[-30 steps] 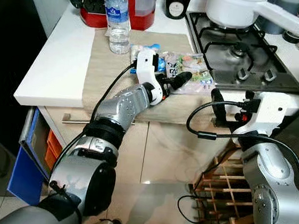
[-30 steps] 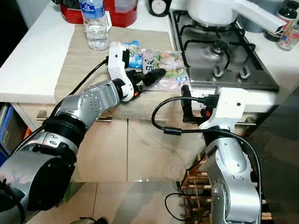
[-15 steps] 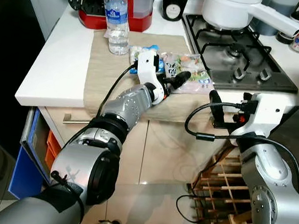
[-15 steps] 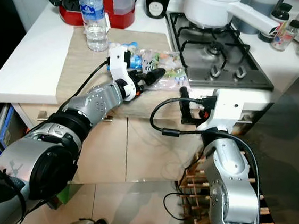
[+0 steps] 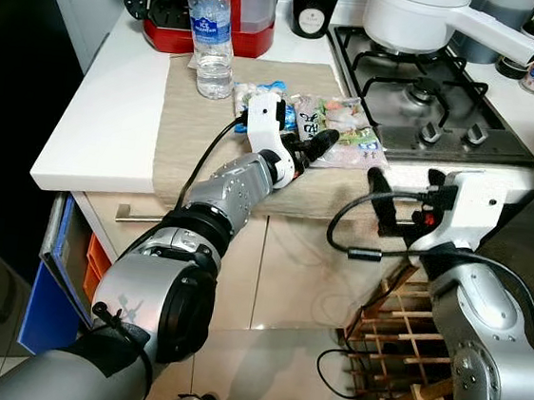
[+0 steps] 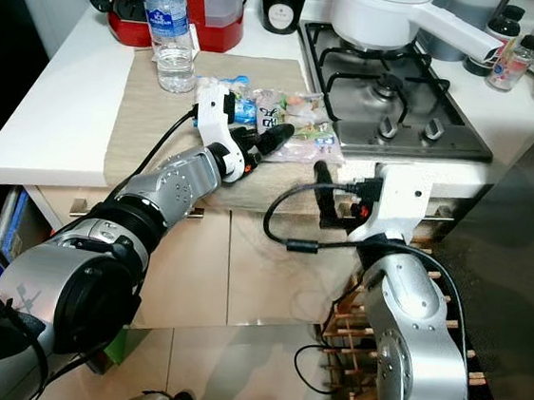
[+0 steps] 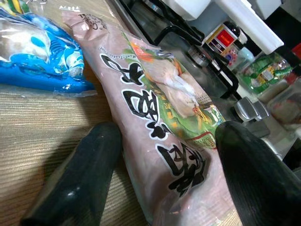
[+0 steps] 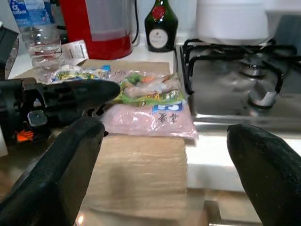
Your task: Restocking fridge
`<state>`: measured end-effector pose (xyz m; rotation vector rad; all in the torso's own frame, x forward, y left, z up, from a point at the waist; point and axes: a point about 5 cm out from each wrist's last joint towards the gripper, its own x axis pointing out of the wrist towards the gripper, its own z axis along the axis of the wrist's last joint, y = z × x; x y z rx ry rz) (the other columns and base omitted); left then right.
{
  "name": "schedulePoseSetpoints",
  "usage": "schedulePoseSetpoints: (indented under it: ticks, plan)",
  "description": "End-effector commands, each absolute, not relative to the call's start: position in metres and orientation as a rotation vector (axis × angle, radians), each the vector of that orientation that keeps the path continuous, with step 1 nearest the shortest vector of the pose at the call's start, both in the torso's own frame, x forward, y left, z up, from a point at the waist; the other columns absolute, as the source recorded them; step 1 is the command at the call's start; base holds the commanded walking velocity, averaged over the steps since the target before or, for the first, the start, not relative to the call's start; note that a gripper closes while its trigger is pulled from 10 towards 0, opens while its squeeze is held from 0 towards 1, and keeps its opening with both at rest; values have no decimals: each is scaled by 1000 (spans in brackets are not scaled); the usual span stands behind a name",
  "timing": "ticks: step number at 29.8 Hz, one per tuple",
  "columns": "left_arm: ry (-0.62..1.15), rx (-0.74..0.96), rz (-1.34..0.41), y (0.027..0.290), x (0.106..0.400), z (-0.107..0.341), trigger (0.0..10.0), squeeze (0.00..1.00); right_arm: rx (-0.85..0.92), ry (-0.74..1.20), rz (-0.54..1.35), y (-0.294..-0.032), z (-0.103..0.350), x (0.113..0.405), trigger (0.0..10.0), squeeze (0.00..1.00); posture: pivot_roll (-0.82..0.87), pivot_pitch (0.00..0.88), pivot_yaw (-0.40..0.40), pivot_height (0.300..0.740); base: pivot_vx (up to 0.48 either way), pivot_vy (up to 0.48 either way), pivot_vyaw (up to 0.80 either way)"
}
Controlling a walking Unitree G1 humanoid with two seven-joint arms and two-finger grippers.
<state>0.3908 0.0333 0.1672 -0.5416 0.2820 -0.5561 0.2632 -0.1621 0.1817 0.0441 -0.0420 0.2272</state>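
Plainly, the restocking is at an early stage. In the left eye view the pink food packet [image 5: 342, 136] and the blue packet [image 5: 264, 95] beside it lie on the beige mat [image 5: 188, 134] in the upper middle of the frame, on the white tabletop [image 5: 98, 130] next to the stove [image 5: 430, 107]. Nothing has been lifted, and no fridge can be made out, so the picking up and carrying all seem left to do. The left gripper [image 5: 313, 145] reaches over the mat in the centre of the frame, at the near edge of the pink packet. The right gripper [image 5: 382, 195] hangs lower, at centre right, in front of the tabletop edge and holds nothing.

In the left wrist view the two black fingers [image 7: 84, 174] stand wide apart at the bottom of the frame, one on each side of the pink packet's [image 7: 160, 127] near end. They straddle it but do not yet pinch it; whether either touches the wrapper cannot be told.

In the right wrist view the right fingers [image 8: 61, 169] are spread wide at the lower corners, empty, facing the packet and the left gripper [image 8: 101, 89] at mid left.
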Motion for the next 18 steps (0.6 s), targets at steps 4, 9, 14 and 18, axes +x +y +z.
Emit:
schedulePoseSetpoints:
  ticks: [4, 9, 14, 18]
  plan:
    - [499, -552, -589, 14, 367, 121, 0, 0, 47, -59, 263, -160, 189, 259, 10000, 878, -326, 105, 38, 740, 0, 0, 0]
    - [529, -473, -641, 6, 360, 115, 0, 0, 51, -38, 310, -154, 187, 253, 10000, 878, -338, 105, 41, 740, 0, 0, 0]
    - [534, -459, -666, 3, 358, 114, 0, 0, 50, -25, 332, -153, 185, 251, 10000, 878, -342, 103, 42, 740, 0, 0, 0]
    - [537, -452, -686, 0, 357, 115, 0, 0, 51, -18, 342, -151, 184, 250, 10000, 875, -345, 100, 45, 740, 0, 0, 0]
